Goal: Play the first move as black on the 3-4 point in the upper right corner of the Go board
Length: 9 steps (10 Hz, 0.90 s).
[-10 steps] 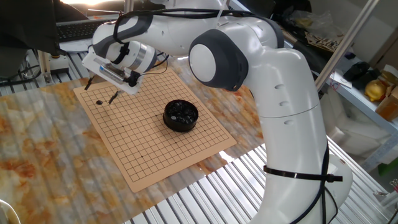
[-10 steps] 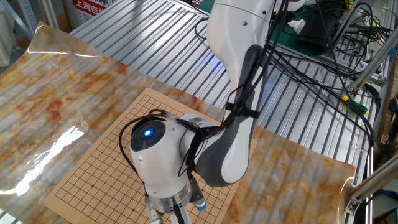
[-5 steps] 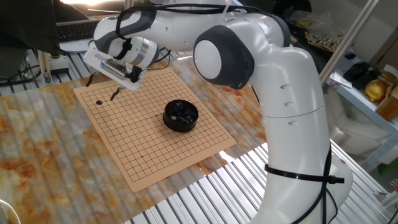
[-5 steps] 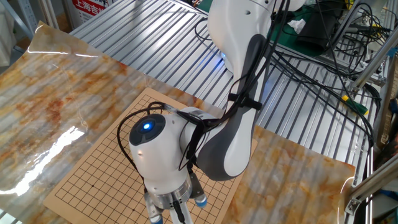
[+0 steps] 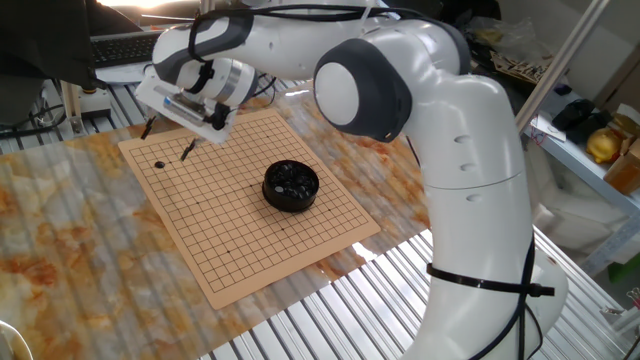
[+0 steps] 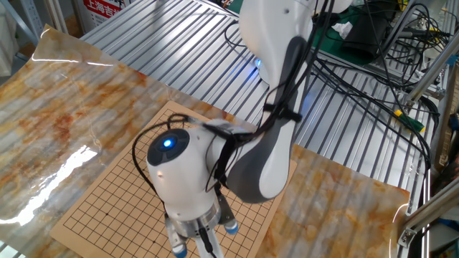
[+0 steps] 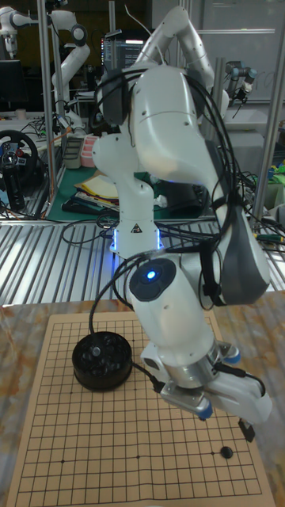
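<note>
Hanging over the upper left corner of the Go board (image 5: 250, 205) in one fixed view, the gripper (image 5: 166, 140) has its two dark fingers spread apart with nothing between them, their tips clear of the wood. A single black stone (image 5: 159, 165) lies on the board just below and between those fingertips, near the board's upper left corner in that picture, a few grid lines in from the two edges that meet there. I cannot count the lines well enough to name its exact crossing.

From the tall fixed view the same black stone (image 7: 226, 452) shows at the lower right of the frame, sitting on a crossing a few lines in from the board's right edge. One dark fingertip (image 7: 246, 433) hangs just above and to the right of it, not touching.

The round black bowl (image 5: 291, 186) stands near the middle of the board, well apart from the stone, with dark stones heaped inside. In the tall fixed view the bowl (image 7: 101, 361) sits at the left side of the board.

The other fixed view gives me mostly the white arm (image 6: 244, 154), with a blue light glowing on its rounded joint; the wrist drops out of the bottom of the frame, so the fingers and the stone are hidden there. The board rests on a marbled orange tabletop (image 5: 70, 230).
</note>
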Available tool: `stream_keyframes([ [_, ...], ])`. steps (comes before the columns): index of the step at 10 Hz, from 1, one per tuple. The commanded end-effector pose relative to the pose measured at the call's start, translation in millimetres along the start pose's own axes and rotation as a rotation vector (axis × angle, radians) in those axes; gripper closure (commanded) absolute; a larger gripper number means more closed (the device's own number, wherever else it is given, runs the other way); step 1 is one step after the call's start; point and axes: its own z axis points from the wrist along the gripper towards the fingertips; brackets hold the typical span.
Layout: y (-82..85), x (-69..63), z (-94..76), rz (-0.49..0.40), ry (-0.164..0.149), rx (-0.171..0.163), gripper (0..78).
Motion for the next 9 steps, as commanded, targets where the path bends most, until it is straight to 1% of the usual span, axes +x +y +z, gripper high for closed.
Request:
stream_keyframes([
  [1, -2.7, -0.1, -30.9, -0.026, -0.003, 0.055, 0.1],
  [2, -4.4, -0.7, -33.0, -0.034, -0.007, 0.06, 0.1],
  [3, -9.4, -2.0, -38.7, -0.058, -0.008, 0.081, 0.1],
  [5, -12.6, -2.2, -45.8, -0.088, -0.008, 0.089, 0.1],
  [6, -14.2, -1.0, -51.6, -0.095, -0.013, 0.101, 0.1],
  [7, -14.5, -0.8, -52.3, -0.1, -0.02, 0.11, 0.1],
  [9, -15.5, -0.3, -53.7, -0.139, -0.044, 0.138, 0.1],
])
